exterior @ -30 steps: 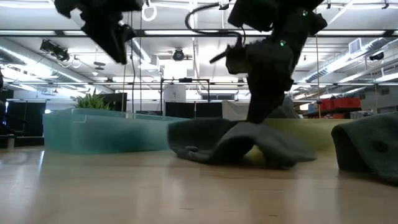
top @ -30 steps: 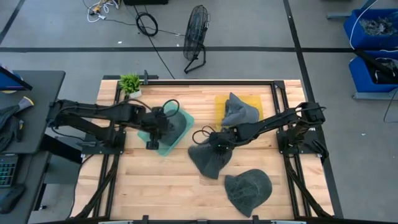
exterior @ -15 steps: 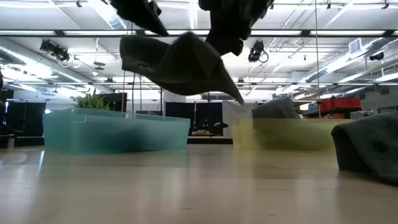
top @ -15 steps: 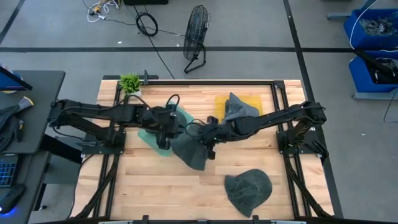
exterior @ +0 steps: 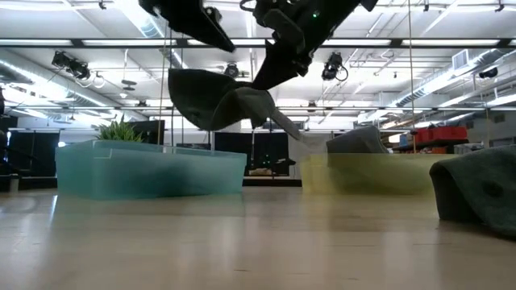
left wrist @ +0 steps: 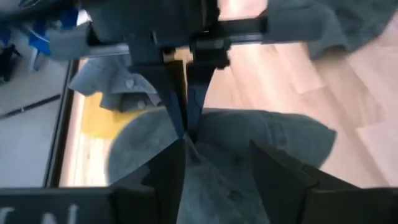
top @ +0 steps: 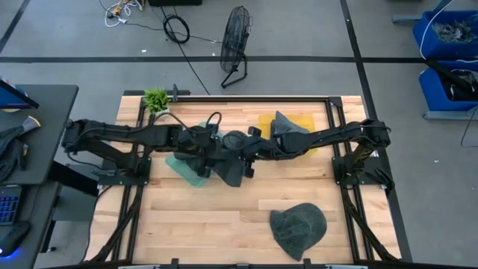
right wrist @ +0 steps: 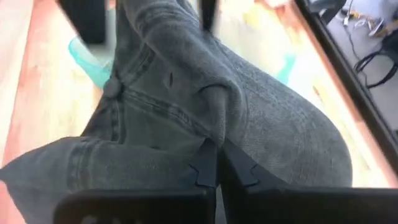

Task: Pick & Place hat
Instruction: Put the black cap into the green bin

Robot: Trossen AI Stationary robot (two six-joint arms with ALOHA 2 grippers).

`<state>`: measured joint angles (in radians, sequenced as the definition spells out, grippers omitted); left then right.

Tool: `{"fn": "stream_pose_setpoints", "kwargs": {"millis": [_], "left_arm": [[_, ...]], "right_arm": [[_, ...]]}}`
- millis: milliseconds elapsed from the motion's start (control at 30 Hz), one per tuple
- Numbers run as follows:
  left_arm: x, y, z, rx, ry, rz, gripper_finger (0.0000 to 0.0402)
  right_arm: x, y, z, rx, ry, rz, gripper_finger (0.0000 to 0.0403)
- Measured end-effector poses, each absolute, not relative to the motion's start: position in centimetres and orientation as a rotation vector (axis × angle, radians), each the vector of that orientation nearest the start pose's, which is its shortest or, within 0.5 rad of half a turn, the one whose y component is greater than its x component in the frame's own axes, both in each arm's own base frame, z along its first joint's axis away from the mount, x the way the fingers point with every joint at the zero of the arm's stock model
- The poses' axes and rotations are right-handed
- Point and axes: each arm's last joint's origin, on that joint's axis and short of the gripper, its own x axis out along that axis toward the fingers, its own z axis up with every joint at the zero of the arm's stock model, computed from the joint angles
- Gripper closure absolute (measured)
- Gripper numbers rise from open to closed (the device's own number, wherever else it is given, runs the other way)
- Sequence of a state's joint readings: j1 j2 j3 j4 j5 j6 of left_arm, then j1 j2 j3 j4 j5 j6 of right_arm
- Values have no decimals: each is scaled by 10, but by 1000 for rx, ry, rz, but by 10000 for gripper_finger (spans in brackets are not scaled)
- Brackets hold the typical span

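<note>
Risk: the hat (top: pixel 228 168) hangs in the air by a thin pinch of cloth; if that fold slips out, I'd expect it to drop on or only partly in the teal bin (top: pixel 183 166).
Cause: the right tool (right wrist: pixel 214 163) has only a small ridge of fabric between its closed fingers, and the loose rest of the hat can sway and tug at it.
Second risk: the two arms are very close together above the bin, so a bump or a snag of cloth on the left tool (left wrist: pixel 211 168) looks possible.
Left tool: fingers spread apart, holding nothing, right beside the hanging hat.
Hat, place: off the surface, between the two tools, at the teal bin's edge toward the yellow bin (top: pixel 302 123).
Hat, look: dark grey denim-like cloth with stitched seams and a top button, limp and folded, drooping.
Others: one hat (top: pixel 287 128) in the yellow bin, one (top: pixel 299 228) lying on the surface.
</note>
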<state>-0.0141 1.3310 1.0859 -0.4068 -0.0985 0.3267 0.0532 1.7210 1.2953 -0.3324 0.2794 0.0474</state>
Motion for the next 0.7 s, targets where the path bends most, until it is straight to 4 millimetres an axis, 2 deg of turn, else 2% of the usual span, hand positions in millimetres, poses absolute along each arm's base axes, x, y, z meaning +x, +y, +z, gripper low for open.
{"fn": "stream_pose_setpoints", "kwargs": {"millis": [200,433,533,700], "left_arm": [[308,14,277,340,710,30,198],[316,22,261,305,774,53,220],[316,23,260,311,780,65,253],[315,24,260,329,790,109,356]], "right_arm": [[378,13,254,-154,731,-192,398],[380,14,256,-216,705,-167,397],[380,16,256,-254,708,-152,397],[380,13,255,-262,721,-162,389]]}}
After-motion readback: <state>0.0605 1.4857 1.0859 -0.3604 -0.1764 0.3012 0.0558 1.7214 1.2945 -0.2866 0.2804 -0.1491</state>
